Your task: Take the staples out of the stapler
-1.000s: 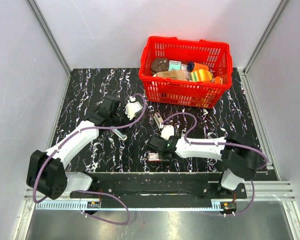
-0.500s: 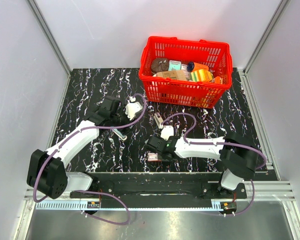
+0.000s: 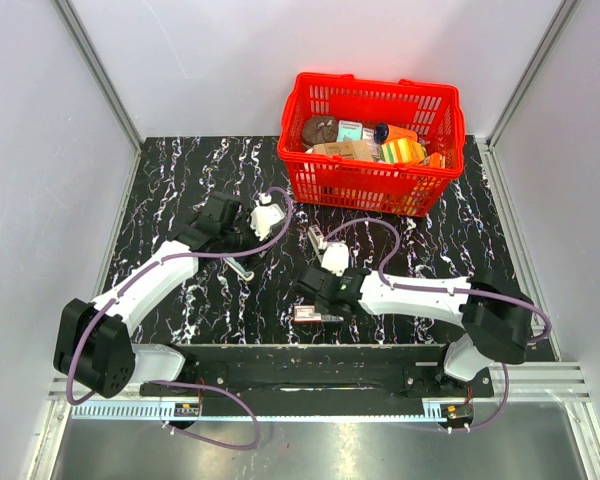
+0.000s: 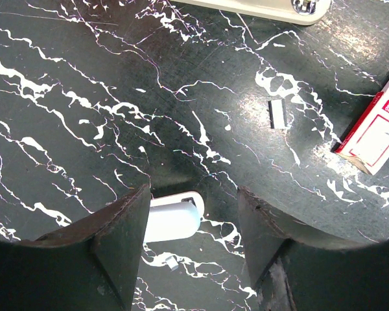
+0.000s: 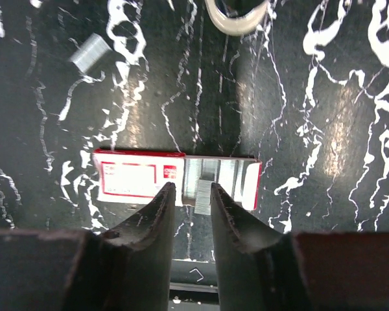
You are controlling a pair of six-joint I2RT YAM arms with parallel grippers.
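Note:
The white stapler [image 3: 242, 268] lies on the black marble table, and its rounded end [image 4: 174, 217] sits between the open fingers of my left gripper [image 4: 193, 227], untouched. My right gripper [image 5: 193, 194] hovers low over the red-and-white staple box [image 5: 137, 176], whose tray is slid out and holds staples. A staple strip [image 5: 202, 194] lies between the narrowly parted jaws, half over the tray's edge. It is against the right finger, with a gap to the left one. A second loose strip [image 5: 87, 53] lies on the table and also shows in the left wrist view [image 4: 278, 113].
A red basket [image 3: 372, 140] full of items stands at the back right. A small grey-white object [image 3: 315, 238] lies between the arms. A white ring shape [image 5: 241, 16] is just beyond the box. The table's front rail [image 3: 310, 365] runs close in front of the box.
My right wrist has turned and shifted slightly over the staple box, and the right elbow has swung outward to the right. The left arm and stapler have not moved.

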